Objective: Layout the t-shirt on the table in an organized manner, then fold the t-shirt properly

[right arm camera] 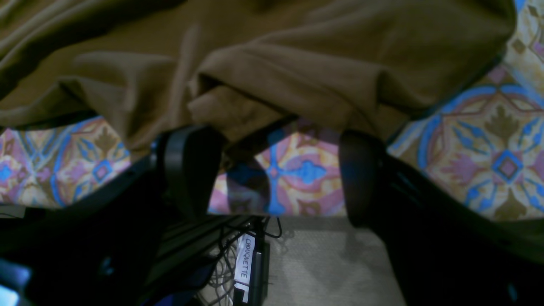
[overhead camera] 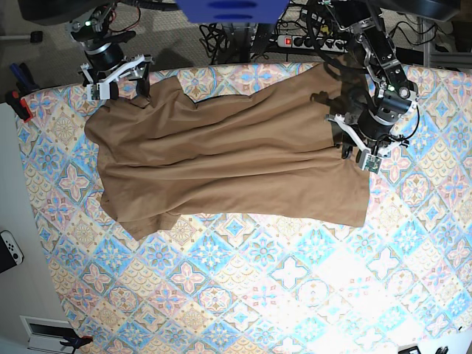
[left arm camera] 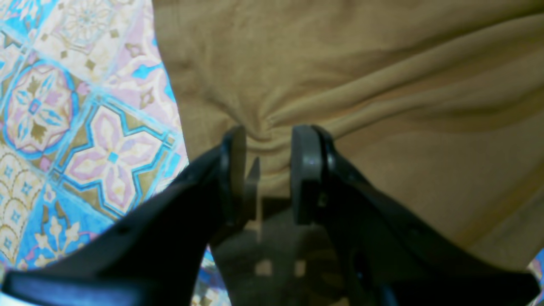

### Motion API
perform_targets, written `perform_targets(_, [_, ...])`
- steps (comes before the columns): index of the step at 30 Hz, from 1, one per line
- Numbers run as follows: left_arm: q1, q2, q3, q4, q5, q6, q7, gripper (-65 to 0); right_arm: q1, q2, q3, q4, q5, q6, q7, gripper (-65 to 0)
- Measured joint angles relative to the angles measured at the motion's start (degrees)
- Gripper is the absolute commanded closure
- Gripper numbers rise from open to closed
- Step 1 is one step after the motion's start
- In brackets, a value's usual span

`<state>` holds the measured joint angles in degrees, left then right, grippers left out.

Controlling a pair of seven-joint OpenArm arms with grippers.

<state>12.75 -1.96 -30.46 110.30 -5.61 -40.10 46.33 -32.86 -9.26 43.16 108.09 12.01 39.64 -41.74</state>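
Note:
The tan-brown t-shirt (overhead camera: 228, 155) lies spread and wrinkled across the far half of the table (overhead camera: 258, 295), which has a tile-patterned cloth. My left gripper (overhead camera: 352, 147) is at the shirt's right-hand edge. In the left wrist view, the left gripper (left arm camera: 267, 148) is partly open over a gathered pinch of the t-shirt (left arm camera: 361, 85), with creases radiating from it. My right gripper (overhead camera: 118, 85) is at the shirt's far left corner by the table's back edge. In the right wrist view, the right gripper (right arm camera: 276, 170) stands wide open. A folded edge of the t-shirt (right arm camera: 276, 63) lies just past its fingertips.
A power strip (overhead camera: 299, 42) and cables lie behind the table. Below the table edge, cables and a labelled box (right arm camera: 246, 263) sit on the carpet. A black object lies off the table's left side. Patterned table (left arm camera: 85, 127) shows left of the left gripper.

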Motion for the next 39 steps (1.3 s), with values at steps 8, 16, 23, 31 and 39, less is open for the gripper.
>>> perform_targets(8, [0.0,0.0,0.0,0.0,0.0,0.0,0.0,-17.9,0.8,-0.1,0.0,-0.2,-0.3,0.0,-0.1,-43.8])
perform_targets(16, [0.0,-0.1,0.0,0.0,0.0,0.0,0.0,-17.9,4.4,0.0,-0.1,-0.8,-3.7,0.0,-0.8,-43.8])
perform_targets(23, [0.0,-0.1,0.0,0.0,0.0,0.0,0.0,-17.9,5.2,0.0,0.0,-4.2,-3.6,0.0,0.0,-43.8])
perform_targets(31, [0.0,-0.1,0.0,0.0,0.0,0.0,0.0,-17.9,5.1,0.1,0.0,-6.6,-3.0,0.0,1.9,-28.3])
perform_targets(39, [0.0,-0.1,0.0,0.0,0.0,0.0,0.0,-17.9,4.9,0.0,0.3,-5.9,-3.4,0.0,0.1,0.0])
